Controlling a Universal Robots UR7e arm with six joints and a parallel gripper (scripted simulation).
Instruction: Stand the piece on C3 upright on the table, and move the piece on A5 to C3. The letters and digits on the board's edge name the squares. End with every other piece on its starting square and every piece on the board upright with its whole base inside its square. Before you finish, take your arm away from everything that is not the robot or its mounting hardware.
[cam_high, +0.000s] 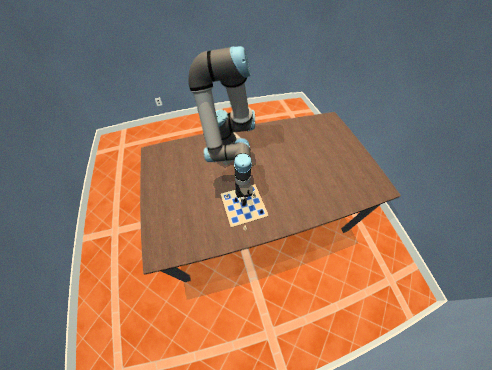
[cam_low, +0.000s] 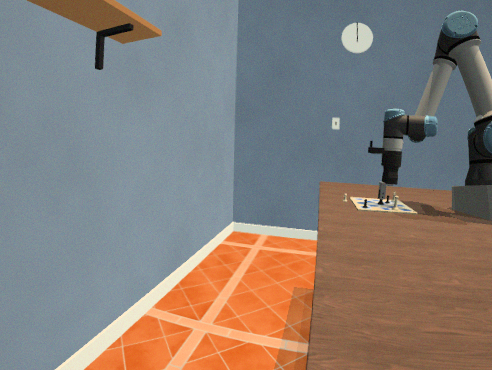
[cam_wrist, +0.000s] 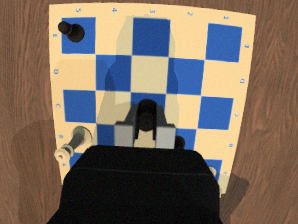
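The blue and cream chessboard lies on the wooden table; it also shows in the top view and the exterior view. My gripper is over the middle of the board, shut on a black piece held upright between the fingers. I cannot tell whether its base touches the board. The gripper also shows in the exterior view.
A black pawn stands on a far corner square. A white piece stands at the board's left edge near my gripper. Another dark piece shows on the board in the exterior view. The arm's base block stands behind the board.
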